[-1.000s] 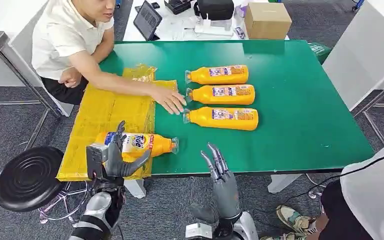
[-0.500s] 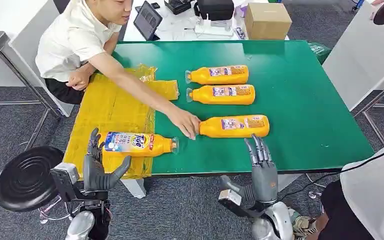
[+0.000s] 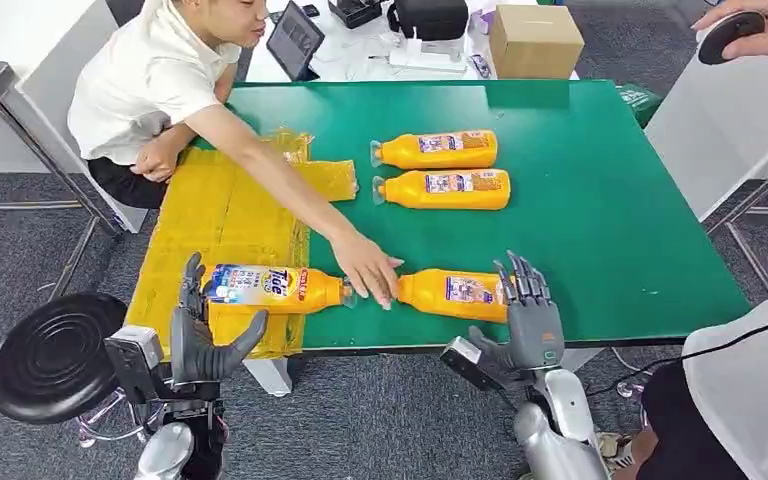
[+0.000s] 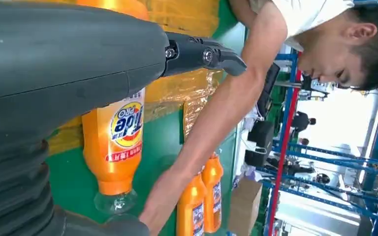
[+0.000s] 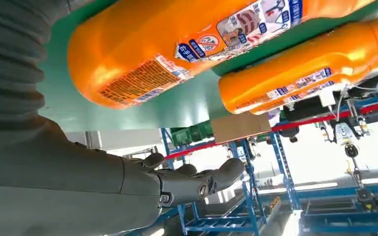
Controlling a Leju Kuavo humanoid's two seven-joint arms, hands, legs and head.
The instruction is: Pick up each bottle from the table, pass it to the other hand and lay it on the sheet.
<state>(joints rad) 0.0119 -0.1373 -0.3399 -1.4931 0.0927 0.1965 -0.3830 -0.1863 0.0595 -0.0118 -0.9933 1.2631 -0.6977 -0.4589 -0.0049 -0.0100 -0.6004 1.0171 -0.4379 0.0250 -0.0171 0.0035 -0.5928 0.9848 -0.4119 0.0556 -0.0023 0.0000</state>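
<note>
One orange Tide bottle (image 3: 275, 288) lies on the yellow sheet (image 3: 210, 215), its cap over the green table (image 3: 610, 200). My left hand (image 3: 200, 335) hangs open just in front of it, off the table's near edge; the same bottle (image 4: 115, 142) lies beyond its thumb (image 4: 202, 54). A second orange bottle (image 3: 455, 293) lies near the front edge, with a person's hand (image 3: 370, 270) on its neck. My right hand (image 3: 528, 310) is open at that bottle's base, fingers spread upward. The bottle (image 5: 177, 49) lies close to that hand's fingers (image 5: 192, 182), outside them. Two more bottles (image 3: 438, 150) (image 3: 445, 188) lie farther back.
The seated person's arm (image 3: 270, 180) reaches across the sheet. A black round stool (image 3: 55, 355) stands at my left. Another person (image 3: 750, 380) stands at my right, and a hand holding a dark object (image 3: 750, 30) is at the far right. A cardboard box (image 3: 535, 40) sits behind the table.
The person has pulled the nearest loose bottle toward the front edge. My right hand has swung right and down to that bottle's base. My left hand has stayed open and risen a little.
</note>
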